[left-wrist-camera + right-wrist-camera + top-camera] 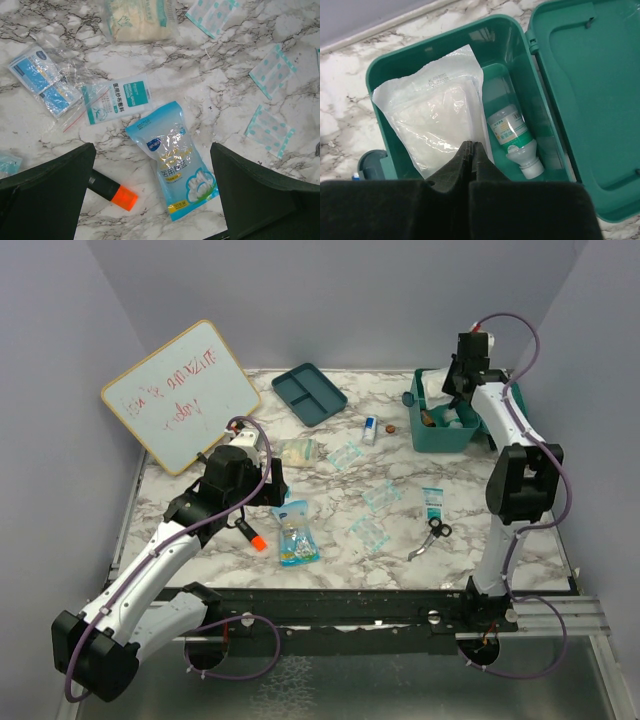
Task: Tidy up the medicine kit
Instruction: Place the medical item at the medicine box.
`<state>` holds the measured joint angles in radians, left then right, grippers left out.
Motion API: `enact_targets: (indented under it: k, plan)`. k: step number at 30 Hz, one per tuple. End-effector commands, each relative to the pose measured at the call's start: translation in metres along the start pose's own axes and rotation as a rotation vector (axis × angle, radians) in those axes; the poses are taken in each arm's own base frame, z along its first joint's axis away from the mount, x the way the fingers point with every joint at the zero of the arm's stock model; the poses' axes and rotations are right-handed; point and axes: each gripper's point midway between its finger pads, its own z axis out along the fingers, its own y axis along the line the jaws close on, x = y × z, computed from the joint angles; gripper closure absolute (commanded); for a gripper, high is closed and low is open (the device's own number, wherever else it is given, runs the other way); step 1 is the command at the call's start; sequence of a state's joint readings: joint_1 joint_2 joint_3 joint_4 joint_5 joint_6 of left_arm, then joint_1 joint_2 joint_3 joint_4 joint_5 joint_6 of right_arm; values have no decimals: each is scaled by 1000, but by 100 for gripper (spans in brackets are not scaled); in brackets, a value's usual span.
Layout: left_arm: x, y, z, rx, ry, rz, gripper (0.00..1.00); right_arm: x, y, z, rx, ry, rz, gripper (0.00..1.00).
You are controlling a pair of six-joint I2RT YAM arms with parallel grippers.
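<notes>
The marbled worktop (330,490) shows open room at centre frame. The glossy teal medicine kit (445,430), round-cornered, sits lid-open near its upper-right edge. The left hand (152,150) hangs released over a crinkly blue pouch (175,165). The right hand (471,146) is clenched above the kit's clear bag (435,115).

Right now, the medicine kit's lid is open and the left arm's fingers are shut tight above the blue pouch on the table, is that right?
Not quite. The left fingers are spread wide, not shut: the left wrist view shows one on each side of the blue pouch. The rest holds: the medicine kit has its lid open, and the pouch lies on the table.
</notes>
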<state>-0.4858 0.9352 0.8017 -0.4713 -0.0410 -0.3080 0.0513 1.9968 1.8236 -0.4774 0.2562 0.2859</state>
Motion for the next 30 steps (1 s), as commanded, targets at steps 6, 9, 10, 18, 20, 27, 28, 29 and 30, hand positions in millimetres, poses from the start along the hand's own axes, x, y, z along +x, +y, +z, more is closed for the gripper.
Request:
enact_targets:
  k: [6, 9, 10, 18, 20, 27, 28, 29, 30]
  plan:
    - [0, -6, -2, 36, -7, 7, 1, 49, -2, 41, 35, 124, 0, 99]
    - [0, -6, -2, 38, -10, 8, 1, 61, -3, 47, 43, 145, 4, 97]
    - [0, -6, -3, 39, -11, 7, 1, 64, -5, 48, 50, 149, 6, 96]
    - [-1, -5, -5, 38, -21, 10, 1, 67, -12, 52, 95, 171, -16, 81]
    - [-1, -5, -5, 38, -23, 10, 1, 63, -12, 47, 94, 170, -22, 77]
    - [-1, -5, -5, 35, -22, 11, 1, 32, 0, 6, -5, 118, -3, 67]
    - [-1, -4, -5, 34, -23, 11, 1, 28, 4, -1, -33, 113, -1, 66]
    - [-1, -4, -5, 32, -23, 11, 1, 23, 9, -11, -67, 104, 2, 65]
    - [0, -4, -5, 34, -21, 11, 1, 19, 13, -19, -101, 101, 1, 64]
